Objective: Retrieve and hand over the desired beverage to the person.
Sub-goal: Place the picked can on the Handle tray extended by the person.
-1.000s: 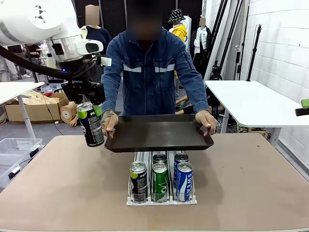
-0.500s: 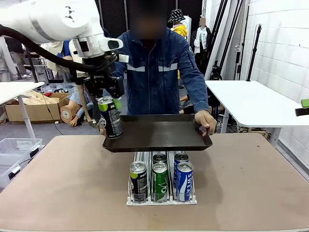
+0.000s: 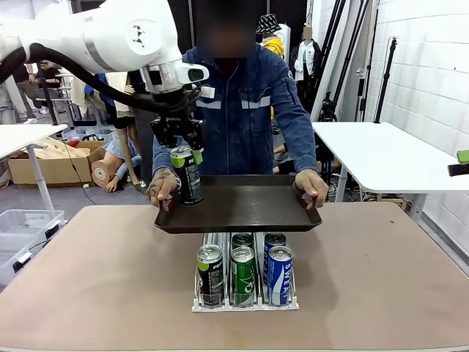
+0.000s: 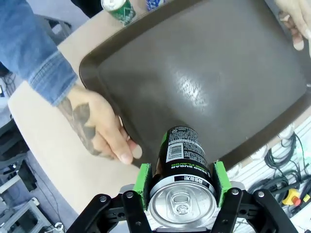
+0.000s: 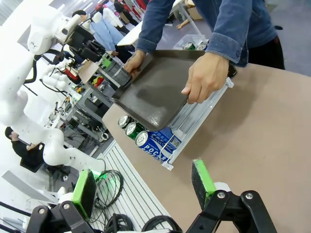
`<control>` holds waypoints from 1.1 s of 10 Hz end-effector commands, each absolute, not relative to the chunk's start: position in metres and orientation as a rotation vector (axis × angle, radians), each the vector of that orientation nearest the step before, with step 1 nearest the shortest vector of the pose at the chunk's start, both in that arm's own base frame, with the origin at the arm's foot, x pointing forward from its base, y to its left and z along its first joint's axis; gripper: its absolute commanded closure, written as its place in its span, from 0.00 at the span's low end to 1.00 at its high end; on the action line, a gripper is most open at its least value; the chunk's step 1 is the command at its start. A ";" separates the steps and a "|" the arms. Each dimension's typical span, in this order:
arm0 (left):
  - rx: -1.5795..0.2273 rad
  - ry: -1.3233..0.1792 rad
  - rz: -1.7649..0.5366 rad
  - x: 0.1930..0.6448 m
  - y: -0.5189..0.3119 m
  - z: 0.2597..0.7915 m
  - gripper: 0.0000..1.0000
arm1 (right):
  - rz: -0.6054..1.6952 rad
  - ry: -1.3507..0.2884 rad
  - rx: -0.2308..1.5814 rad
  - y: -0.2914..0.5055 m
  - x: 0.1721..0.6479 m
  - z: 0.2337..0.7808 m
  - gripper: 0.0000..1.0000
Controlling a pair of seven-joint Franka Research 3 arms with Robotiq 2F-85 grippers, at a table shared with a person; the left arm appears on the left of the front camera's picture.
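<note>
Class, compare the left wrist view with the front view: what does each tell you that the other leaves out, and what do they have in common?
Left wrist view: the can seen from above, with its lid and pull tab, the green pads pressed against its two sides, and a tattoo on the person's hand.
Front view: the full rack with black, green and blue cans in front, standing on the table under the tray, and the left arm reaching in.
Both: the left gripper shut on the can over the tray's left part, beside that hand.
</note>
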State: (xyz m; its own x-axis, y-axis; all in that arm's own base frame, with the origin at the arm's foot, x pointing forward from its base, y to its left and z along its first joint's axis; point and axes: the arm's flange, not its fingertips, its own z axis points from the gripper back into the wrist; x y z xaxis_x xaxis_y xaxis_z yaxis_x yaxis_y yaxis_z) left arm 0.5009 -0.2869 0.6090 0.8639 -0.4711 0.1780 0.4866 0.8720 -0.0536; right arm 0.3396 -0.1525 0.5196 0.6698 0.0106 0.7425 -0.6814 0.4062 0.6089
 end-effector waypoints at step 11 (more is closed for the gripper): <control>-0.062 -0.138 -0.496 0.535 -0.308 0.580 0.56 | 0.494 -0.743 1.085 -0.152 0.340 0.520 0.00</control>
